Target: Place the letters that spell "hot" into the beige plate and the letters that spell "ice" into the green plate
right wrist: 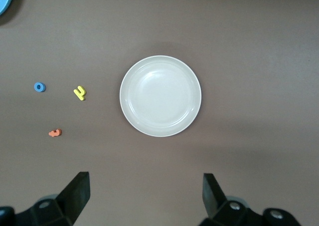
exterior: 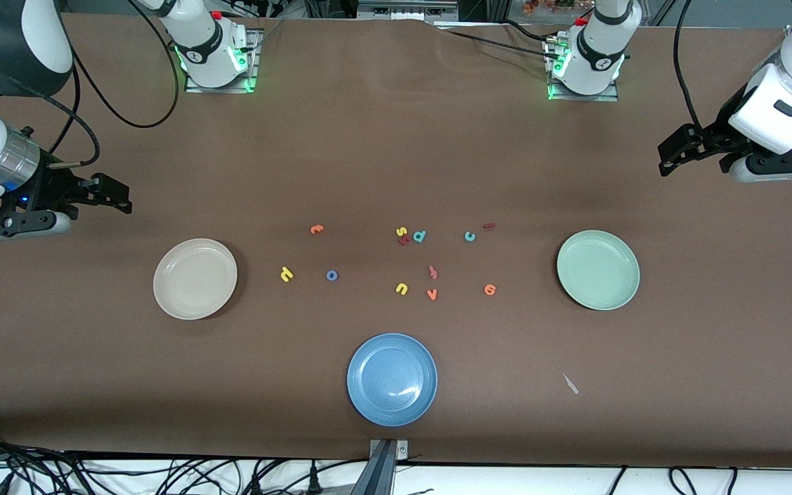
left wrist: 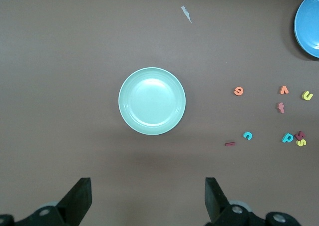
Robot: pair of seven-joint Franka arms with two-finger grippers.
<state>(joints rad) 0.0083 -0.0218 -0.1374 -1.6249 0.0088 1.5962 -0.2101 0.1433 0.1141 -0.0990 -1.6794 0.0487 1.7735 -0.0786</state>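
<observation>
Three plates lie on a brown bench [exterior: 396, 137] among scattered foam letters. Nearest the front camera is the blue plate [exterior: 392, 379], with a small pale scrap [exterior: 570, 383] beside it toward the left arm's end. Farther back, the beige plate [exterior: 194, 278] lies toward the right arm's end and the green plate [exterior: 598, 269] toward the left arm's end, neither holding anything. Between them lie the letters: the orange v [exterior: 432, 294], the yellow u [exterior: 401, 289] and the orange e [exterior: 489, 289] nearest, then the yellow h [exterior: 287, 274] and the blue o [exterior: 331, 275], with a salmon f [exterior: 432, 272] just past the v. Farther still sit the orange t [exterior: 317, 229], a yellow s [exterior: 401, 232] touching a dark red letter [exterior: 404, 240], the teal d [exterior: 419, 236], the teal c [exterior: 469, 236] and the dark red i [exterior: 489, 225]. The right end effector [exterior: 121, 201] waits above the bench near the beige plate, fingers spread and holding nothing; the left end effector [exterior: 671, 155] waits likewise near the green plate, fingers spread.
</observation>
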